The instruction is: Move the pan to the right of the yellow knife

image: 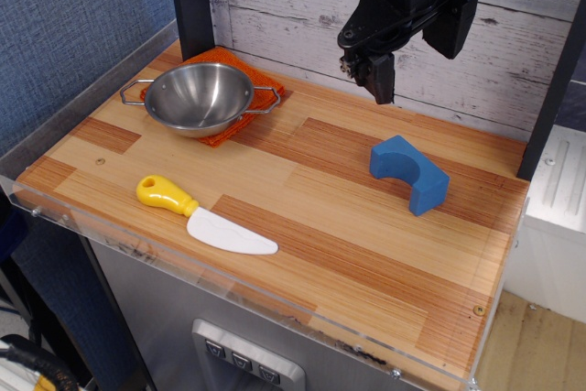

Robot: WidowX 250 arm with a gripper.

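The shiny steel pan (199, 98) with two wire loop handles sits at the back left of the wooden table, on an orange cloth (240, 89). The yellow knife (203, 216) lies near the front left edge, yellow handle to the left and white blade pointing right. My gripper (417, 52) hangs high above the back of the table, to the right of the pan and well apart from it. Its two black fingers stand apart and hold nothing.
A blue arch-shaped block (409, 173) lies on the right side of the table. A dark post (192, 2) stands behind the pan. A white plank wall (293, 16) backs the table. A clear plastic rim (229, 272) lines the front edge.
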